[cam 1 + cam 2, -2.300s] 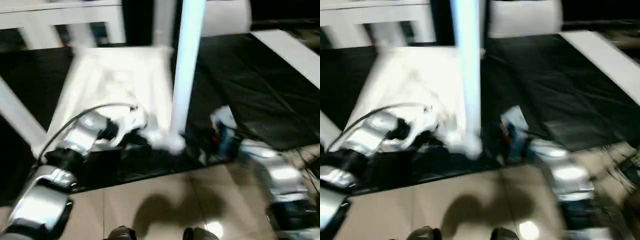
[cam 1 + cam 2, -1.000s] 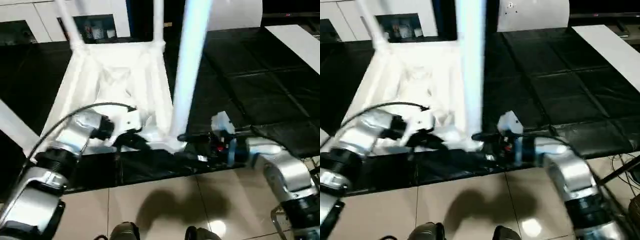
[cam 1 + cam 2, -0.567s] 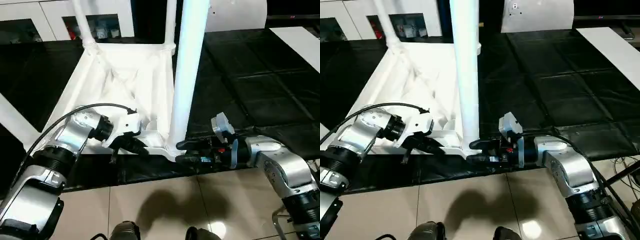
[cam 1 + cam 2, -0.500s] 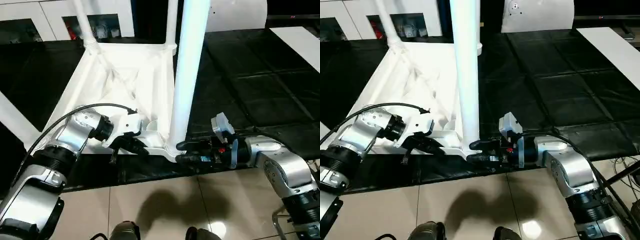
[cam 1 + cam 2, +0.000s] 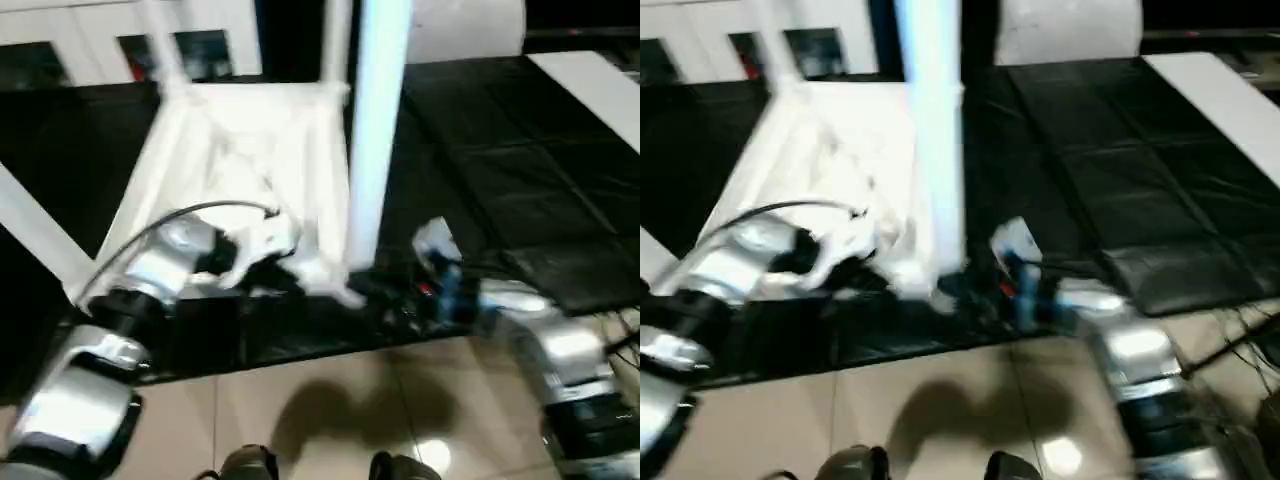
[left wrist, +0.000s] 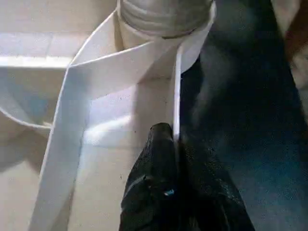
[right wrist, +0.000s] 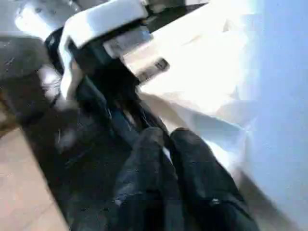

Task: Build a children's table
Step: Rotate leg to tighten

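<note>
Lying upside down on the black mat covering the work table, the tabletop [image 5: 235,150] shows its ribbed underside, with legs already standing up out of its corner sockets; the nearest leg [image 5: 375,130] rises from the corner closest to the robot. This inverted pose is presumably what lets the legs drop into the sockets from above.

The left claw [image 6: 174,144] is closed on the thin raised rim [image 6: 176,91] of the tabletop, one finger on each side of the wall, just beside the near socket. That grip probably steadies the top so it cannot slide or tip while the corner is worked.

The right claw [image 7: 166,139] sits low at the same near corner, on the mat side of the leg's foot. Its fingers are nearly together, but whether they pinch the rim edge or merely meet beside it I cannot tell. The pairing of both claws at one corner suggests that leg's seating is the concern now.
</note>
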